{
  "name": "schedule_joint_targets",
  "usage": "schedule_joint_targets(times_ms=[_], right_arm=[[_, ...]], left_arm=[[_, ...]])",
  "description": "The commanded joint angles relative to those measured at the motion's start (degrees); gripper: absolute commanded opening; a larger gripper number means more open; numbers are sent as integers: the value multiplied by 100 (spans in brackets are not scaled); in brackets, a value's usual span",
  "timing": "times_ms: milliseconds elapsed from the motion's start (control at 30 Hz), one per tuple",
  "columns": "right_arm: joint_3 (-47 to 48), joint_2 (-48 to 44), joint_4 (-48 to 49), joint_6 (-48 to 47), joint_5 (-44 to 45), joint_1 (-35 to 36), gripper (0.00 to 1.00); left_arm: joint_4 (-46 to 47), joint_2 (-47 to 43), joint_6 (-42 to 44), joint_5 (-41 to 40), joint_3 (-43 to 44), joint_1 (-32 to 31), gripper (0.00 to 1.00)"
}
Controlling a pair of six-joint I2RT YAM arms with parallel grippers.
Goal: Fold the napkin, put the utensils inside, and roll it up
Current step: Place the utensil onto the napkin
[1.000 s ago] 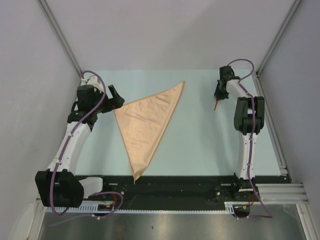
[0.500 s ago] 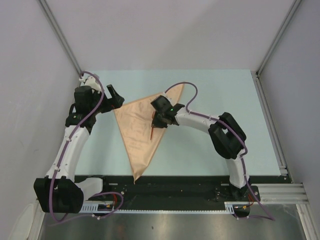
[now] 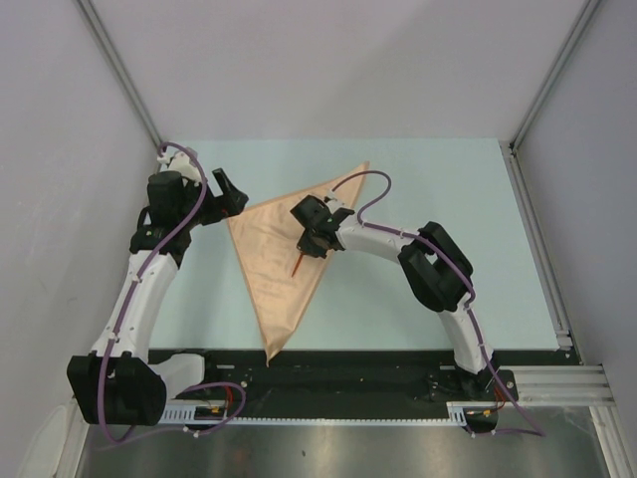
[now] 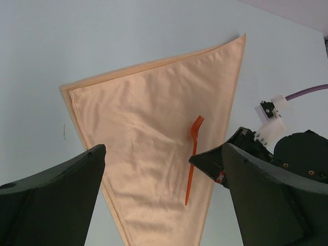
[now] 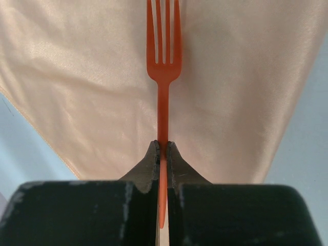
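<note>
The peach-orange napkin lies flat on the table, folded into a triangle with its long tip toward the near edge. My right gripper hangs over the napkin's right half, shut on the handle of a red-orange plastic fork, the only one of the utensils in view. In the right wrist view the fork runs straight out from the shut gripper, tines forward, over the napkin. My left gripper stands open and empty by the napkin's left corner. Its wrist view shows the napkin and the fork.
The pale blue table is closed in by grey walls at the left, back and right. A metal rail runs along its right side. The right arm's purple cable loops above the napkin's far tip.
My right arm has swung from the table's far right to above the napkin, carrying the fork, then edged a little further left. The left arm has stayed put.
</note>
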Motion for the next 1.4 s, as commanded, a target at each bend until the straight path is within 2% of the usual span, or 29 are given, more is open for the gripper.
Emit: schedule_joint_targets(times_ms=[0, 500, 633, 733, 867, 967, 1067, 1200, 1367], right_arm=[[231, 5, -316, 225, 582, 25, 0], [161, 119, -396, 155, 732, -28, 0], [161, 189, -273, -30, 487, -72, 0], [143, 207, -88, -109, 144, -116, 9], [117, 190, -106, -127, 29, -142, 34], [64, 93, -141, -109, 46, -134, 44], [55, -30, -123, -170, 29, -134, 46], [-41, -555, 43, -704, 72, -125, 47], [-787, -1304, 1000, -1628, -199, -765, 47]], left_arm=[[167, -176, -72, 173, -12, 47, 100], [175, -158, -72, 199, -12, 47, 100], [167, -140, -80, 208, -12, 47, 100], [167, -132, -80, 208, -12, 47, 100], [158, -123, -80, 199, -4, 47, 100], [149, -114, -80, 199, 5, 47, 100], [149, -105, -80, 190, 5, 47, 100], [140, -96, -72, 164, 5, 47, 100], [140, -96, -45, 111, -3, 47, 100]])
